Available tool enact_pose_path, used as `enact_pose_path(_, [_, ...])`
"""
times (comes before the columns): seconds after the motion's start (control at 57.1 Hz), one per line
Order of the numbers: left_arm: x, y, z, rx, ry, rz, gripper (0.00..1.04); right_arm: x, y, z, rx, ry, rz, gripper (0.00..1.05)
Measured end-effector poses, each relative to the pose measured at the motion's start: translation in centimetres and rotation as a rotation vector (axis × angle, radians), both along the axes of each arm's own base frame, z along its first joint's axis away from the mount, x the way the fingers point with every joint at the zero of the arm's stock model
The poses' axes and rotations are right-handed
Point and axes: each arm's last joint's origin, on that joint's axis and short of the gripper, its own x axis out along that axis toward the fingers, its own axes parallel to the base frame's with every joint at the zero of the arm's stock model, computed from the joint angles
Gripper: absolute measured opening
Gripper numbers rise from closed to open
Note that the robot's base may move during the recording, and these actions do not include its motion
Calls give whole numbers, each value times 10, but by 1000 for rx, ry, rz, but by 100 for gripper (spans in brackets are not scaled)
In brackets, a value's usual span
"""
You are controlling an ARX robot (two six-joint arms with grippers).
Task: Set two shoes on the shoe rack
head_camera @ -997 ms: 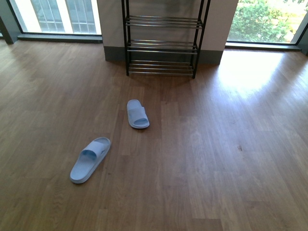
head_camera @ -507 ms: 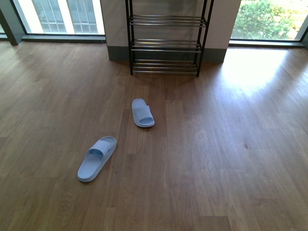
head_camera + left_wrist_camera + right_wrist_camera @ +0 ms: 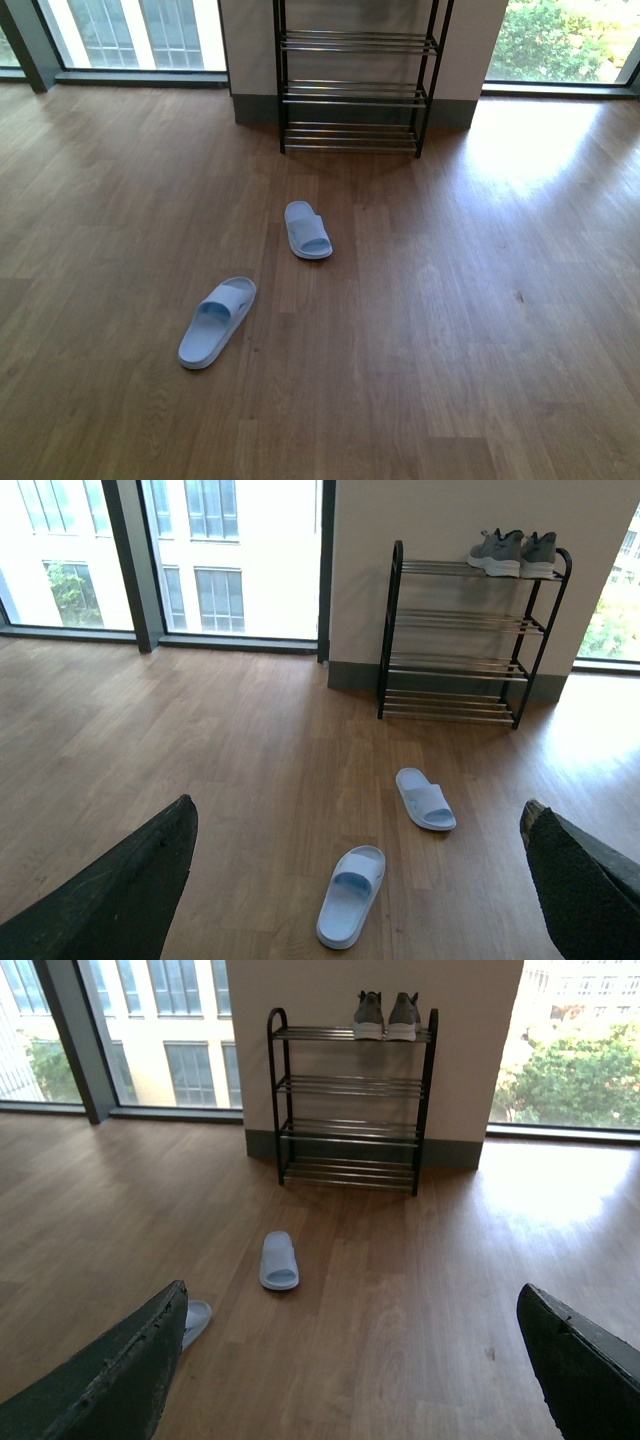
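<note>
My left gripper (image 3: 358, 810) spread wide, empty, my right gripper (image 3: 352, 1292) likewise, nearer blue slide (image 3: 217, 322) ahead, farther slide (image 3: 308, 231) beyond, shoe rack (image 3: 355, 95) furthest, grey sneakers (image 3: 369, 1015) atop

Left hand (image 3: 357, 805) and right hand (image 3: 351, 1290): broad black tapering fingers (image 3: 120, 890), rough and grey-scuffed.
</note>
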Motion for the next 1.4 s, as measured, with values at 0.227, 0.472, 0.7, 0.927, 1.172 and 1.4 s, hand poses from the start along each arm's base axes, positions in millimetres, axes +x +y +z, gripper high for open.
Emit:
enact_pose_path(0.227, [0,0,0,0,0,0,95,0,0,0,0,0,0,96])
enact_pose_path(0.472, [0,0,0,0,0,0,95,0,0,0,0,0,0,96])
enact_pose_path(0.7, [0,0,0,0,0,5,95,0,0,0,0,0,5,96])
enact_pose_path(0.927, [0,0,0,0,0,0,95,0,0,0,0,0,0,96])
enact_pose_path(1.172, [0,0,0,0,0,0,95,0,0,0,0,0,0,96])
enact_pose_path(1.4, [0,0,0,0,0,0,95,0,0,0,0,0,0,96])
